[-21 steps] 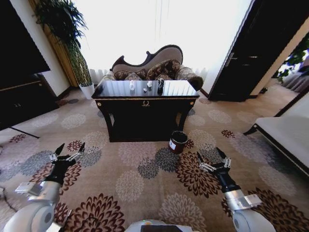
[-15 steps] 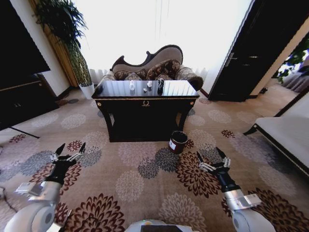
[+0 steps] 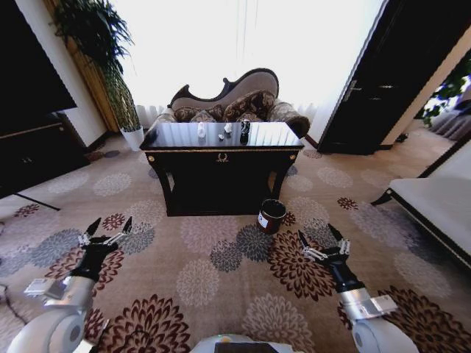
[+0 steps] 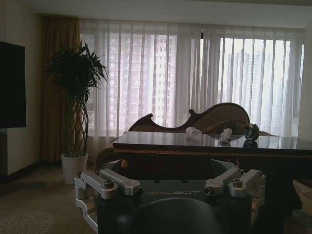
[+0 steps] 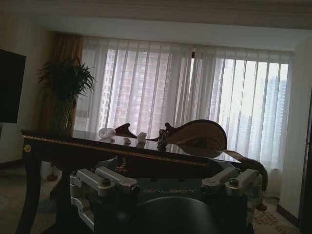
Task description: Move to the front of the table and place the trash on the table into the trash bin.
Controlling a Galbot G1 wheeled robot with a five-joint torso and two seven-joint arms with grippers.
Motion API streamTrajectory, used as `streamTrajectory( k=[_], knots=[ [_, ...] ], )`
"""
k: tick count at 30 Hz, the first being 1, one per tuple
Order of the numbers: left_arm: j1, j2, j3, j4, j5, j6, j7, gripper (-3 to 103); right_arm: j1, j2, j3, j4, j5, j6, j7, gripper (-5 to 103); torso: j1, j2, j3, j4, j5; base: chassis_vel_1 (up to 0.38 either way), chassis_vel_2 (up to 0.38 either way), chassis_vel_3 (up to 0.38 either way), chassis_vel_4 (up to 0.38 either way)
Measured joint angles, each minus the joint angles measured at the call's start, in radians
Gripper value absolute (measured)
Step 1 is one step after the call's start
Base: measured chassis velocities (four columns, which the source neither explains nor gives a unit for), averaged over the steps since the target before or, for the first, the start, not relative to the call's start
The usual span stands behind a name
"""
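The black table [image 3: 274, 136] with gold trim stands ahead across the carpet. On its top lie the trash: a clear bottle [image 3: 201, 130], two small white paper balls [image 3: 228, 128] and a dark can [image 3: 244, 131]. The round dark-red trash bin [image 3: 271, 215] sits on the floor by the table's front right leg. My left gripper [image 3: 107, 234] and right gripper [image 3: 320, 241] hover open and empty a little above table-top height, well short of the table. From the right wrist I see the bottle [image 5: 107, 132] and can [image 5: 162, 138]; from the left wrist, the can [image 4: 251, 131].
A patterned sofa [image 3: 235, 103] stands behind the table. A tall potted plant [image 3: 121, 95] is at the back left and a dark cabinet [image 3: 33, 147] at the left. A dark door [image 3: 375, 88] and a bench [image 3: 434, 206] are at the right. Open carpet lies between me and the table.
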State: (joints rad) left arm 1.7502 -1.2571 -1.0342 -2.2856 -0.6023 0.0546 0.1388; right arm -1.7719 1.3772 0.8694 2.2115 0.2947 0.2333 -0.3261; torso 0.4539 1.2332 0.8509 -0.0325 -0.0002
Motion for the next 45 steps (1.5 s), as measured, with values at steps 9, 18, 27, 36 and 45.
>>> streamTrajectory(
  k=[9,18,27,36,45],
  knots=[
    [0.007,-0.003,-0.016,-0.027,-0.014,0.000,0.000,100,0.003,-0.001,0.003,0.005,0.025,-0.002,-0.014,100,0.000,0.000,0.000,0.0000,0.0000,0.000,0.000,0.000,0.000],
    [0.011,-0.003,-0.022,-0.036,-0.018,0.000,0.000,100,0.002,-0.003,0.006,0.025,0.047,-0.003,-0.012,100,0.000,0.000,0.000,0.0001,0.0001,-0.086,0.076,0.070,-0.083],
    [0.010,0.002,-0.026,-0.036,-0.019,0.000,0.000,100,-0.001,-0.006,0.011,0.034,0.058,-0.005,-0.011,100,0.000,0.000,0.000,0.0001,0.0000,-0.161,0.181,0.172,-0.177],
    [0.007,0.011,-0.031,-0.036,-0.025,0.000,0.001,100,-0.003,-0.006,0.012,0.038,0.059,-0.005,-0.010,100,0.000,0.000,0.000,0.0000,0.0000,-0.158,0.159,0.147,-0.157],
    [0.001,0.015,-0.033,-0.030,-0.030,0.001,0.002,100,-0.005,-0.002,0.012,0.038,0.058,-0.005,-0.010,100,0.000,0.000,0.000,0.0000,0.0000,-0.150,0.139,0.141,-0.148]
  ],
)
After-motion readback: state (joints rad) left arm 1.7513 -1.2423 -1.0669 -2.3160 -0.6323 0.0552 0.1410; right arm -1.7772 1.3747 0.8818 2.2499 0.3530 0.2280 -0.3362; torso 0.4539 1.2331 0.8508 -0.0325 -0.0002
